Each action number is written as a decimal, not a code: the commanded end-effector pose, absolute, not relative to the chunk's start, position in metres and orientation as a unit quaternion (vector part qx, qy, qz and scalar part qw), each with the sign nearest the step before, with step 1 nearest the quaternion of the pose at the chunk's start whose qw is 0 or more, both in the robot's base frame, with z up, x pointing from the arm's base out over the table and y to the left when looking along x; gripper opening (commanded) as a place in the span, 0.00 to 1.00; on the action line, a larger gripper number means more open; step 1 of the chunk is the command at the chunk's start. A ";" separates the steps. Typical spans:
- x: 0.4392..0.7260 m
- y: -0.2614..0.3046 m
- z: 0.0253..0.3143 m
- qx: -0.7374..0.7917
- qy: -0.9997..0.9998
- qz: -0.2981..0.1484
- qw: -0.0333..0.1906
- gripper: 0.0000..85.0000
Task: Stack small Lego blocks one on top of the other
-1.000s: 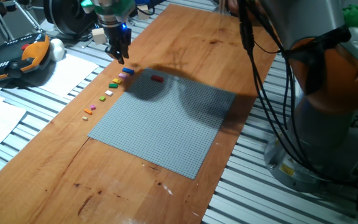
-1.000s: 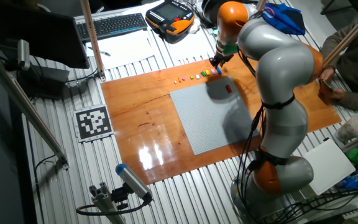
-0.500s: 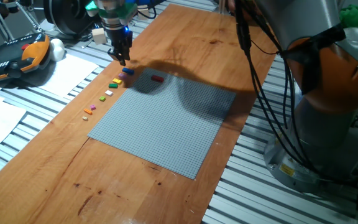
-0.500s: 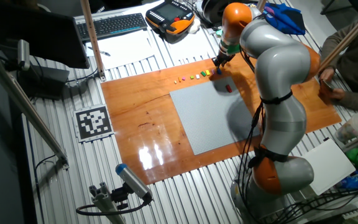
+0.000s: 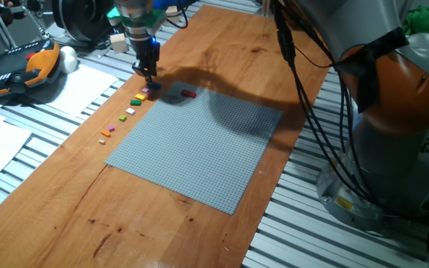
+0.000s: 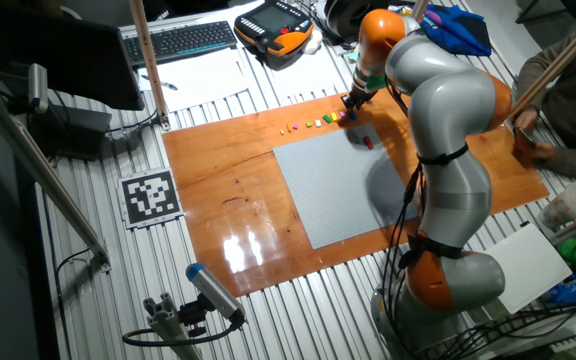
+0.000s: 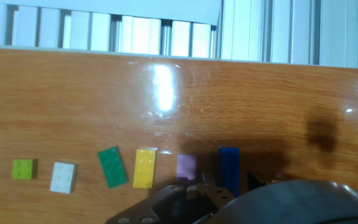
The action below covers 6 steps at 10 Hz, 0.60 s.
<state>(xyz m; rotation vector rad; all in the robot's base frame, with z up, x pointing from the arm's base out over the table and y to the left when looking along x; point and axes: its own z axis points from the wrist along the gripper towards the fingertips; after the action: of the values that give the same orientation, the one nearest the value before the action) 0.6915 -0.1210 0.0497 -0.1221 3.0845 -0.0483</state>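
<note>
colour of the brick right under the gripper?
Bright blue, next to a lilac one. Clearest in the hand view.

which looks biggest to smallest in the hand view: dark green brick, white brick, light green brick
1. dark green brick
2. white brick
3. light green brick

All three lie on the wood at a similar distance from the camera, so the order seems fair.

You see gripper point(image 5: 148, 77) over brick row's point(image 7: 123, 167) far end; lone brick point(image 5: 189, 94) sits on baseplate point(image 5: 199, 145), right of row.
</note>
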 end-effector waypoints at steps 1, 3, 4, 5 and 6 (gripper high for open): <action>0.691 -0.122 0.047 -0.040 0.999 -0.015 0.027 0.40; 0.692 -0.122 0.041 -0.044 0.998 -0.020 0.029 0.40; 0.692 -0.123 0.038 -0.045 0.998 -0.020 0.029 0.40; 0.691 -0.124 0.036 -0.046 0.998 -0.019 0.029 0.40; 0.691 -0.125 0.033 -0.047 0.998 -0.017 0.031 0.40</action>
<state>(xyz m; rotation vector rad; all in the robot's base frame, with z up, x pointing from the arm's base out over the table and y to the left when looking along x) 0.6907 -0.1254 0.0330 -0.1434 3.0758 -0.0517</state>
